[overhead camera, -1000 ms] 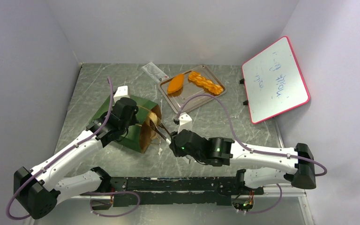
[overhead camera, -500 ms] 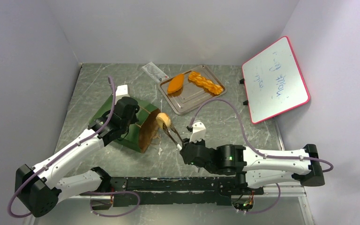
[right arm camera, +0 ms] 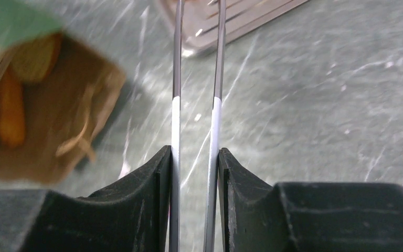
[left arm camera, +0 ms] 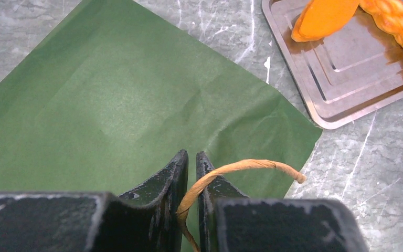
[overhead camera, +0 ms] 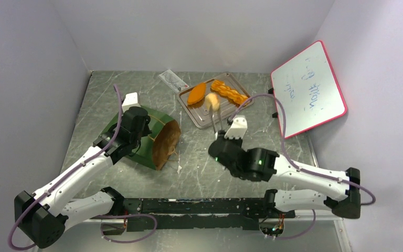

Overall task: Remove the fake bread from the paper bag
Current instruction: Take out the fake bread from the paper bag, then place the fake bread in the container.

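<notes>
Dark green paper bag lying on its side on the grey marbled table, brown mouth towards the right arm. Left gripper pinched onto the bag's tan looped handle. Right gripper pressed against thin metal tongs, whose tips hold a pale round toy bun over the flat metal tray. Orange oval loaf and golden braided stick lie on the tray; blurred orange pieces show inside the bag.
</notes>
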Action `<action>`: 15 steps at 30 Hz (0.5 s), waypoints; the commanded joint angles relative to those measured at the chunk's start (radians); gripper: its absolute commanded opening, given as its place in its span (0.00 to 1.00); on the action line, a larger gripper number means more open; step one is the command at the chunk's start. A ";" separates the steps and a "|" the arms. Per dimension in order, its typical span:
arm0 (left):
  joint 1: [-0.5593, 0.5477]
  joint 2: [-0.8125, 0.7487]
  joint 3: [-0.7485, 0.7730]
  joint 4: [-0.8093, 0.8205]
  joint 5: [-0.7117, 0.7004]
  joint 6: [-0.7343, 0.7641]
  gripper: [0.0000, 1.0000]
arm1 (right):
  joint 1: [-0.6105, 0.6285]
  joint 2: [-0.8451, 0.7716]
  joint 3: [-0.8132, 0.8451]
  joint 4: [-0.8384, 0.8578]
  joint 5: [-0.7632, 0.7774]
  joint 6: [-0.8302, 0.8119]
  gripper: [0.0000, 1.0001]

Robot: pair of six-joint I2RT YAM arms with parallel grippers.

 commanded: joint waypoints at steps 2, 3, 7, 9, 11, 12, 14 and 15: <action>0.009 -0.019 -0.006 0.037 0.033 0.018 0.07 | -0.315 0.026 -0.056 0.347 -0.119 -0.303 0.02; 0.009 -0.021 -0.005 0.039 0.037 0.018 0.07 | -0.363 0.052 -0.055 0.381 -0.153 -0.338 0.02; 0.012 -0.016 0.000 0.039 0.045 0.018 0.07 | -0.514 0.186 -0.034 0.532 -0.283 -0.455 0.02; 0.012 -0.012 0.006 0.039 0.048 0.020 0.07 | -0.570 0.253 -0.019 0.594 -0.343 -0.484 0.01; 0.012 -0.009 0.011 0.038 0.050 0.020 0.07 | -0.608 0.313 0.000 0.648 -0.390 -0.508 0.01; 0.013 -0.009 0.013 0.038 0.050 0.021 0.07 | -0.625 0.342 0.003 0.670 -0.411 -0.514 0.01; 0.012 -0.007 0.018 0.038 0.050 0.023 0.07 | -0.653 0.405 0.042 0.700 -0.447 -0.526 0.01; 0.014 -0.006 0.020 0.038 0.050 0.025 0.07 | -0.663 0.432 0.054 0.711 -0.457 -0.533 0.01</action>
